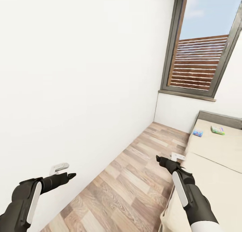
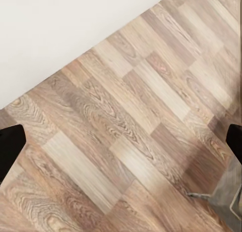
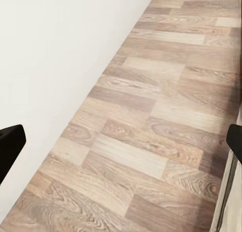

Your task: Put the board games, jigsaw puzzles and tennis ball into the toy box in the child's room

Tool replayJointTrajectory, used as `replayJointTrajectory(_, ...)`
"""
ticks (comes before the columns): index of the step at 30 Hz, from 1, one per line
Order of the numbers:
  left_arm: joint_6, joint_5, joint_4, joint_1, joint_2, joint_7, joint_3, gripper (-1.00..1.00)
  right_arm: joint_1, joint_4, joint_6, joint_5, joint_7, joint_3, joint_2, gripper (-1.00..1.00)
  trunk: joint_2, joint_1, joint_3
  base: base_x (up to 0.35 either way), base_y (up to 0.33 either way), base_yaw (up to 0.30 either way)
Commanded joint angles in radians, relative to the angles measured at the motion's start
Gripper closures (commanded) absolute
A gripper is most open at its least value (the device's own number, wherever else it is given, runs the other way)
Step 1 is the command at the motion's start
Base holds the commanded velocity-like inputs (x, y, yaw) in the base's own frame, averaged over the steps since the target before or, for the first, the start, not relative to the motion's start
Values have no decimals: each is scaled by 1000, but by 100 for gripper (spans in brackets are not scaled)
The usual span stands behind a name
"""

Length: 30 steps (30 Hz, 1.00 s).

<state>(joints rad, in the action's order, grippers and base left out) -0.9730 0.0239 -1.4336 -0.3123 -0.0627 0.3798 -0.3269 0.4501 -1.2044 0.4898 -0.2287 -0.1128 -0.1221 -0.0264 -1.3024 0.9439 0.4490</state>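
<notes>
While both arms hang forward over the plank floor (image 1: pixel 134 178), the left gripper (image 1: pixel 65 171) and right gripper (image 1: pixel 168 159) carry nothing and touch nothing. Seen from the left wrist, that gripper's two dark fingertips (image 2: pixel 10 146) sit at opposite edges of the picture with bare floor (image 2: pixel 126 136) between them, so its jaws stand spread wide; the right wrist shows the same, its fingertips (image 3: pixel 10 141) far apart over the floor (image 3: pixel 151 141) beside the white wall (image 3: pixel 55 65). From the head, each gripper appears as a dark pointed tip with a pale part just beside it. Two board games lie on the bed (image 1: pixel 215 151) at the far right, near its grey headboard end: a blue game (image 1: pixel 197 133) and a pale green game (image 1: pixel 217 130), apart from each other and both flat on the farther cream mattress half. The bed's two mattress halves run along the right side, and the right arm reaches forward just beside its near edge. One dark-framed window (image 1: pixel 201 47) stands in the far wall above the bed, showing brown slats and sky. A long white wall (image 1: pixel 77 74) takes up the left side, with the left gripper close to it.
</notes>
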Motion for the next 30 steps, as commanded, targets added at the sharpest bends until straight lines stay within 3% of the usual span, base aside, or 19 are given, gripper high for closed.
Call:
replayJointTrajectory(1, -6, 2, -1, -1, 0, 2, -1, -100, 1, -1, 4, -11, -7, -1, 0, -100, -1, 1, 0, 304, 150, -238)
replayJointTrajectory(7, -6, 3, -1, 0, 0, 3, -1, -100, 1, -1, 4, -11, -7, -2, 0, -100, -1, 1, -5, 157, 75, -238)
replayJointTrajectory(30, -5, 3, -1, 1, 0, 4, -1, -100, 1, 6, 7, -12, -7, -10, 2, -100, -1, 1, -27, 6, 14, -238)
